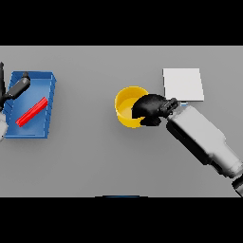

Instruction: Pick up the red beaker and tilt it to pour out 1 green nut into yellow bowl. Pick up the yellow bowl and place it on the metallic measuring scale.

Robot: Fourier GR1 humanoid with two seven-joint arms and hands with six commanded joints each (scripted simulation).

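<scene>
your right hand (148, 109) curls over the yellow bowl (127, 105) rim, pinching it to lift toward the scale (183, 84) beside it.

A blue tray (49, 90) is seen at the left of the grey table (95, 156), set slightly askew to the table's edges. A raised rim is shown all around it. Its far left corner is just inside the view's edge.
</scene>
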